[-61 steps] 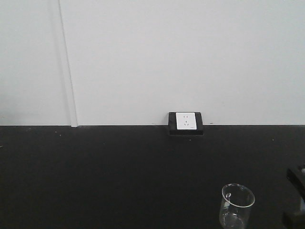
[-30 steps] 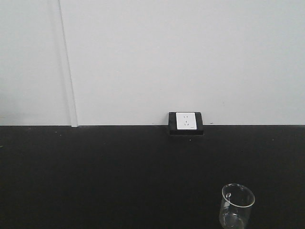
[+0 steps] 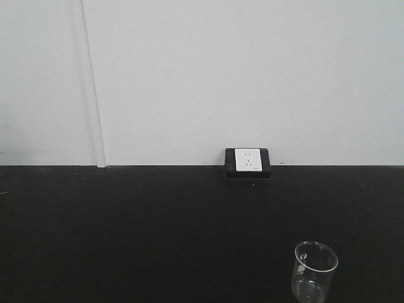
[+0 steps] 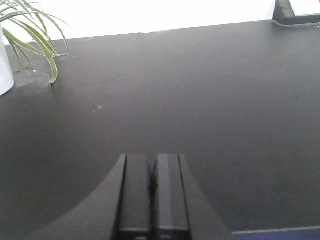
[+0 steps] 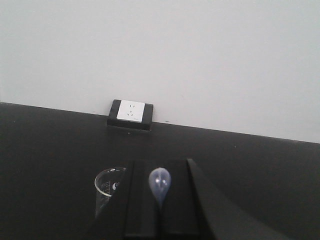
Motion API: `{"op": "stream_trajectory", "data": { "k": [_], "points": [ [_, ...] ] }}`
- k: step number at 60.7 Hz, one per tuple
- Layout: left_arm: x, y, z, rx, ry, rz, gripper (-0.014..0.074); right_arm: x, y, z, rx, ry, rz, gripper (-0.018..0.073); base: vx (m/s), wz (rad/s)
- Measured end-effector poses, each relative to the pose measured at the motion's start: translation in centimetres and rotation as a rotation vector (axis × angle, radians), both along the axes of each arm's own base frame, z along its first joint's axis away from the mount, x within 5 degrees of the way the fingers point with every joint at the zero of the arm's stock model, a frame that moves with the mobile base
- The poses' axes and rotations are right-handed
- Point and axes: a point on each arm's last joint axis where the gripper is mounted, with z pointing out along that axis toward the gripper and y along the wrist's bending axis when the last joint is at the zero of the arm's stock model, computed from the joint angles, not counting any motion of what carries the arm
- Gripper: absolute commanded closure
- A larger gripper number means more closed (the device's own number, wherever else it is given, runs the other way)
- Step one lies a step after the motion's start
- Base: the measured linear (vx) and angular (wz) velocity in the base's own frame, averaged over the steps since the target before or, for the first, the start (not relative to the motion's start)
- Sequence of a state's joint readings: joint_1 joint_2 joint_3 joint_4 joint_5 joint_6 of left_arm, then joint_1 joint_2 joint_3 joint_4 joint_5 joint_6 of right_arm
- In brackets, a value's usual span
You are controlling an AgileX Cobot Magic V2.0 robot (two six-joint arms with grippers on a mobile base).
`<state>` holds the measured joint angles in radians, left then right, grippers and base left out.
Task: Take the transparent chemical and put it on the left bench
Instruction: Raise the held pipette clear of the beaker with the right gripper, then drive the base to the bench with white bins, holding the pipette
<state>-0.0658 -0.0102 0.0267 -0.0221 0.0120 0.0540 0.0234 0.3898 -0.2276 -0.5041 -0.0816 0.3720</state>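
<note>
In the right wrist view, the transparent chemical (image 5: pixel 159 183) is a clear, whitish pipette. Its rounded bulb sticks up between the black fingers of my right gripper (image 5: pixel 160 165), which is shut on it. The pipette's stem is hidden below the jaws. The gripper hangs above the black worktop, just right of a clear glass beaker (image 5: pixel 108 186). My left gripper (image 4: pixel 152 158) is shut with nothing in it, low over the black worktop (image 4: pixel 200 90). Neither gripper shows in the front view. The left bench is out of view.
A white wall socket (image 3: pixel 248 161) in a black frame sits where the worktop meets the white wall. The glass beaker (image 3: pixel 314 273) stands at the front right. A potted plant with long green leaves (image 4: pixel 30 30) and a white pot (image 4: pixel 4 70) stands at the far left.
Two seconds ago a black gripper part showed at the right edge of the front view; it has left that view. The scene has shifted very slightly to the right.
</note>
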Motion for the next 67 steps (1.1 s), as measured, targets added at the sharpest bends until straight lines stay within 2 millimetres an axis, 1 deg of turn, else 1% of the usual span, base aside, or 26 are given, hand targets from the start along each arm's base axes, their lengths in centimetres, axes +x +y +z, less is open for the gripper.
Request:
{"op": "stream_trajectory", "data": {
  "k": [30, 67],
  "points": [
    [0.00, 0.00, 0.00, 0.000, 0.000, 0.000, 0.0600, 0.00, 0.00, -0.01, 0.000, 0.001, 0.000, 0.0564, -0.14, -0.01],
    [0.00, 0.00, 0.00, 0.000, 0.000, 0.000, 0.0600, 0.00, 0.00, -0.01, 0.000, 0.001, 0.000, 0.0564, -0.35, -0.01]
  ]
}}
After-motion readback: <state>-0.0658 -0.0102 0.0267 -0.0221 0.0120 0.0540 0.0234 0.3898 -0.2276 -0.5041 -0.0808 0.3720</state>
